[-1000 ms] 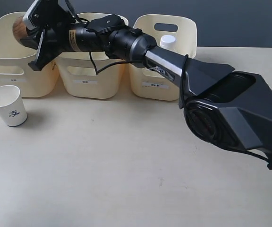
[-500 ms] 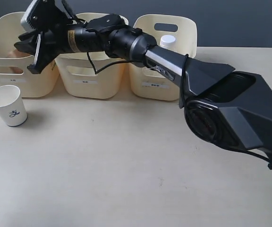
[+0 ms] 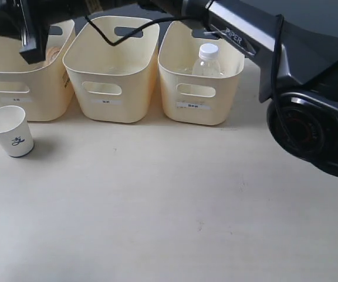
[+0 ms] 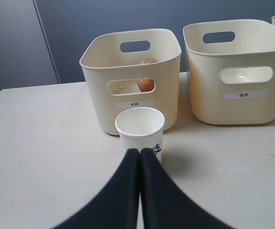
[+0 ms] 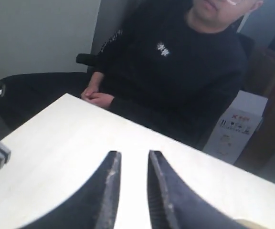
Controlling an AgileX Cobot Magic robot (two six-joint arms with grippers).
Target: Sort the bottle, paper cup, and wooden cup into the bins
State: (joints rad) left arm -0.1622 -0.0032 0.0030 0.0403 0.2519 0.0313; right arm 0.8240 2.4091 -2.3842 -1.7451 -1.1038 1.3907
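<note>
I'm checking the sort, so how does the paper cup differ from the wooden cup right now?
The paper cup is white and tapered; the wooden cup is reddish-brown and rounded. The paper cup stands upright on the table in front of the left bin; the wooden cup already lies inside that bin. Neither is gripped.

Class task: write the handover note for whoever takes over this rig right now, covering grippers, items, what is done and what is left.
Left gripper: shut, empty, in front of the paper cup.
Right gripper: open, empty, raised.
Wooden cup: in the left bin.
Bottle: upright in the right bin.
Paper cup: upright on the table, before the left bin.
Left: put the paper cup in the middle bin.
</note>
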